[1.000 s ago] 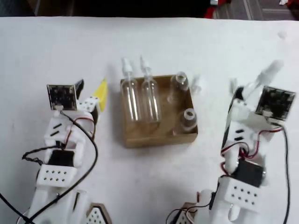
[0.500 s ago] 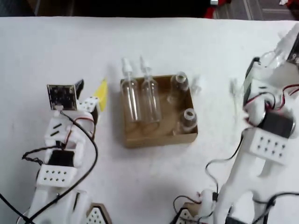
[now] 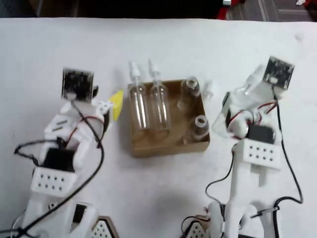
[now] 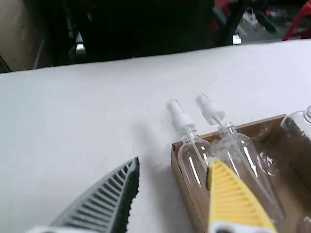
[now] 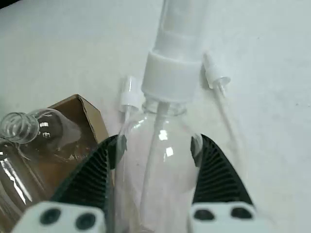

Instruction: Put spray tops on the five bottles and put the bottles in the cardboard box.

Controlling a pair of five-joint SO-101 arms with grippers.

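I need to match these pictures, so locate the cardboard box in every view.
High view: the brown cardboard box sits centred on the white table.
Left wrist view: the box lies just beyond the open left claw, holding two clear spray-topped bottles.
Right wrist view: the box lies beside the clear white-topped bottle gripped by the right claw.
Shared landmark: the uncapped clear plastic bottle in the box's far corner.

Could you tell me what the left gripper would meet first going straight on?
Probably the cardboard box wall and the capped bottle just inside it; the open left gripper frames that corner, though depth is unclear.
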